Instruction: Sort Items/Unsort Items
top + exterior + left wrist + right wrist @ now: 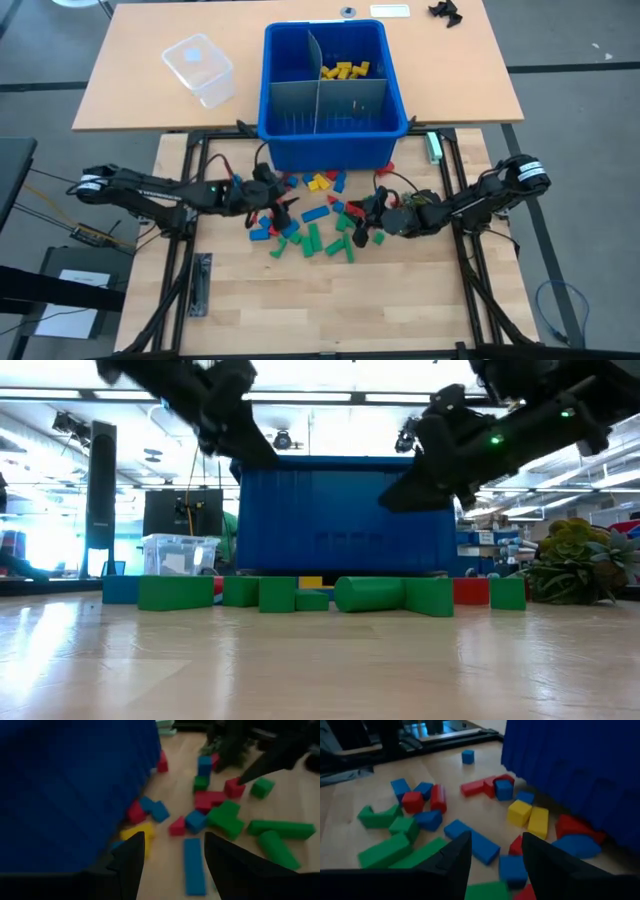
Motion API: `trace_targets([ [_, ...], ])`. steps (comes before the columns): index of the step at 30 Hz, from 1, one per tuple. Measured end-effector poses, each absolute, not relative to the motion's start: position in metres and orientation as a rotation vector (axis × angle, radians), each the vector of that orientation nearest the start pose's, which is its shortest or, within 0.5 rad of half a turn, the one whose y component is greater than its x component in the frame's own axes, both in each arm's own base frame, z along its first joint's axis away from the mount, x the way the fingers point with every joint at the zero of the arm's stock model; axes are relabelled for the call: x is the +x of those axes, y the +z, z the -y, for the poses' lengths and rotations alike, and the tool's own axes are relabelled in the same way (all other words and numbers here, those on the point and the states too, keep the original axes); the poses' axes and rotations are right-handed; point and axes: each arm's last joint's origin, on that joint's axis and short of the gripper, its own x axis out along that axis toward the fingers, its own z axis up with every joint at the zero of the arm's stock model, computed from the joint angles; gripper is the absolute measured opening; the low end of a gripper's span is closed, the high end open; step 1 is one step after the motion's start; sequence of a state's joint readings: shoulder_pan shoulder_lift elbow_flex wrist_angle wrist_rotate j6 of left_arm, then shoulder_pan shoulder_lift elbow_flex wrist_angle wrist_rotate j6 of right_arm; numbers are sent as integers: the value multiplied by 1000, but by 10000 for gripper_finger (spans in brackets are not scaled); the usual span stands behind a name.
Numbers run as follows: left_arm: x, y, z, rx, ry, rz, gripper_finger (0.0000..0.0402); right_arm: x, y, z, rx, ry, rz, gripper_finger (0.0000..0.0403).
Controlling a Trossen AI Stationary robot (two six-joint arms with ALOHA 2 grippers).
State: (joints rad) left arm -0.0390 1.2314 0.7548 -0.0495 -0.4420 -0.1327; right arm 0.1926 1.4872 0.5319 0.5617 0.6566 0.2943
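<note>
Blocks (315, 228), assorted red, yellow, green and blue, are lying scattered on the wooden table (330, 310) just in front of the blue bin (333, 135); a batch of yellow ones (345, 70) is already sitting in the bin's rear right compartment.

Handling, as judged: each piece is looking light, rigid and smooth-faced, so likely to be skidding or tipping if nudged off-centre. Short bricks are best taken across two flat parallel sides; wedges and the rounded green piece (368, 594) are wanting a grip on their flat flanks, not the slope or curve. Pieces are touching or overlapping in places, so the outliers are offering the cleanest approach.

Left gripper (171, 865): hovering over the pile's left part near the bin wall, fingers spread, holding nothing; a long blue block (193, 865) is lying below the gap.

Right gripper (495, 865): hovering over the pile's right part, fingers spread, empty; a blue block (478, 842) is showing beneath.

Obscured: blocks lying against the bin's base are partly hiding in its shadow; the arms are covering several pieces from above; the low view is showing only the front row; the other compartments appear empty, though the dividers (318, 85) are screening part of them.
</note>
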Motion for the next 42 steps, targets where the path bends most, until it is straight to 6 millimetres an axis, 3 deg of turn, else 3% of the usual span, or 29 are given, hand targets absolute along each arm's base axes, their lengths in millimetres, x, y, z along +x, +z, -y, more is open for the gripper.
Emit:
trace_targets([
  [5, 267, 221, -3, -51, 425, -426, 211, 281, 178, -21, 149, -499, -265, 210],
  [12, 299, 204, -13, -35, 436, -559, 211, 286, 184, -17, 91, -488, -263, 254],
  [20, 342, 183, -34, 178, 423, -777, 211, 285, 182, -17, 133, -497, -274, 248],
  [24, 352, 165, -51, 197, 455, -876, 211, 284, 179, -16, 146, -508, -301, 238],
  [33, 357, 144, -73, 169, 483, -946, 211, 277, 168, -17, 157, -521, -358, 229],
  [42, 353, 144, -61, 138, 361, -1001, 211, 264, 151, -15, 203, -544, -398, 228],
])
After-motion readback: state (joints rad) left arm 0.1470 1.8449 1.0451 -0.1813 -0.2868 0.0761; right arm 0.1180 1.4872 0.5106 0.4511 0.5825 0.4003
